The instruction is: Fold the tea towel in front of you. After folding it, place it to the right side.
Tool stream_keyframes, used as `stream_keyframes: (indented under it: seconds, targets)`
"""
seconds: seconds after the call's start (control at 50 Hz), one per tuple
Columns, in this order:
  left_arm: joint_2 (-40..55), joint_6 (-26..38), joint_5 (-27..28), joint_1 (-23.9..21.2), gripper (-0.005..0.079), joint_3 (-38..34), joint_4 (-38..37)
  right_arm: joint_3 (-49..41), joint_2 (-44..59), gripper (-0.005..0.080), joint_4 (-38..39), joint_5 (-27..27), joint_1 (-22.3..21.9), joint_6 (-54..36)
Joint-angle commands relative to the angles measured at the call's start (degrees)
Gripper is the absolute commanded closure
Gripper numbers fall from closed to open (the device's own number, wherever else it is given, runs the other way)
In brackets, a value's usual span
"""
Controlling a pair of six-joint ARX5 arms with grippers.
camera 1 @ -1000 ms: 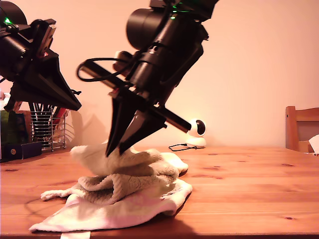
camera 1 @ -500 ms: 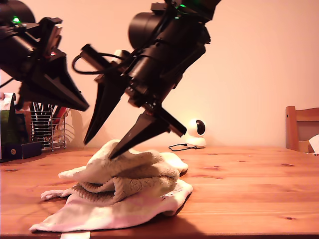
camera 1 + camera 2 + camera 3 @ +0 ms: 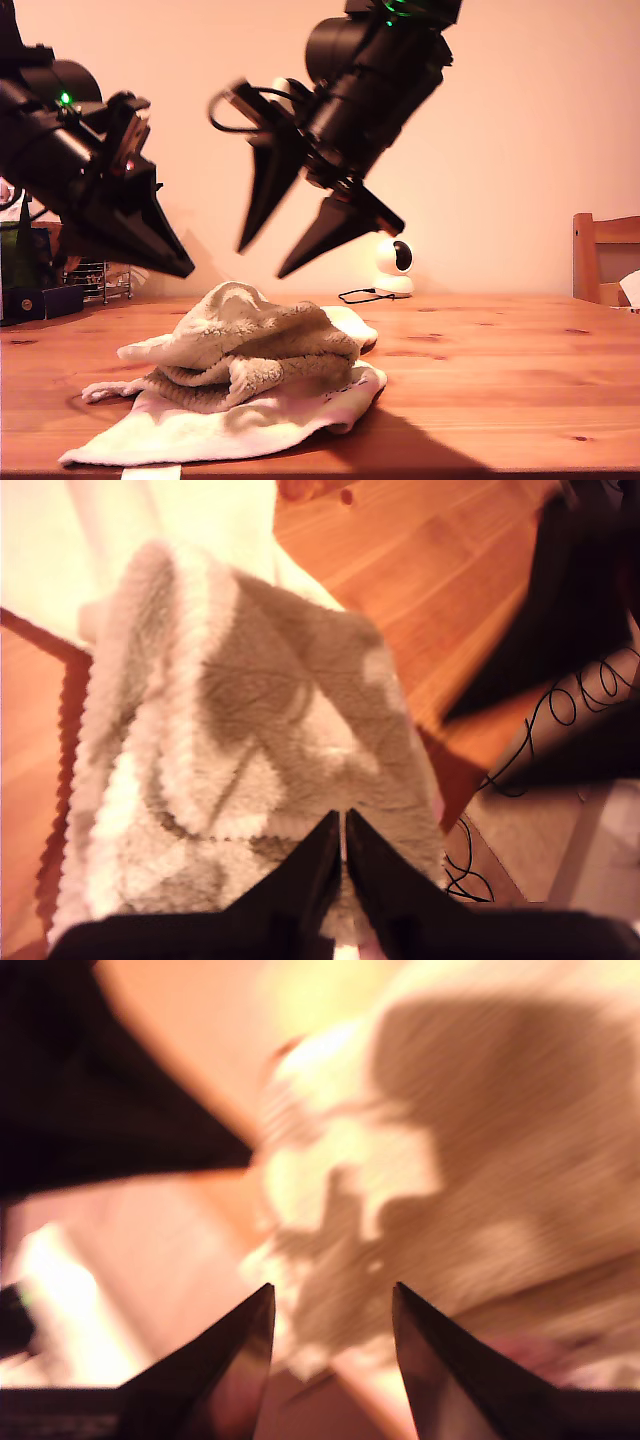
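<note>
Wooden counter (image 3: 480, 380) has the cream tea towel (image 3: 240, 385) bunched up, long axis across the exterior view. Wire rack (image 3: 100, 280) holds something, can't tell what. My first tool (image 3: 343, 832) is pinched together, my second tool (image 3: 260, 262) spread apart, both above the towel.

My second gripper (image 3: 263, 257), which a second ago pinched the top fold of the tea towel (image 3: 240, 385), now hangs clear above it with its jaws spread apart, carried up and toward the exterior view's right. The raised peak of cloth it held still stands up, about as high as before. My first gripper (image 3: 186, 270), jaws pressed together, has come down and in from the exterior view's left, its tip now near the towel's upper edge.
</note>
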Motion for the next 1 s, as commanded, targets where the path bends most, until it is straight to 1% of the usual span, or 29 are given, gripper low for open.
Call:
stream_keyframes:
  seconds: [0.0, 0.08, 0.2, 0.34, 0.4, 0.48, 0.8, 0.98]
  targets:
    - [3.39, 0.39, 0.04, -0.61, 0.0766, -0.55, 0.94, -0.59, 1.51, 0.0353, 1.22, 1.09, -0.7, -0.74]
    - [5.84, 0.31, 0.15, -1.6, 0.0766, -0.55, 2.34, -0.59, 1.55, 0.0317, 1.68, 2.62, -1.55, -2.19]
    - [8.33, -0.5, 0.26, -3.41, 0.0766, -0.55, 4.68, -0.59, 1.77, 0.0311, 1.73, 5.46, -1.81, -3.89]
    - [9.42, -1.7, -0.15, -5.2, 0.0766, -0.55, 6.91, -0.59, 3.5, 0.0305, 1.75, 5.55, -2.45, -4.44]
    - [9.53, -1.73, -1.22, -5.62, 0.0766, -0.55, 7.19, -0.59, 4.33, 0.0305, 0.72, 5.25, -2.75, -4.46]
    - [9.62, -1.73, -2.97, -5.88, 0.0766, -0.55, 7.5, -0.59, 5.9, 0.0305, 0.13, 5.27, -2.82, -4.61]
    - [10.19, -1.7, -3.02, -5.88, 0.0766, -0.55, 7.54, -0.5, 8.11, 0.0305, 0.33, 6.56, -3.5, -4.85]
    - [12.83, -2.73, -3.19, -6.19, 0.0766, -0.55, 10.56, -0.44, 8.07, 0.0304, -2.38, 6.54, -3.48, -4.66]
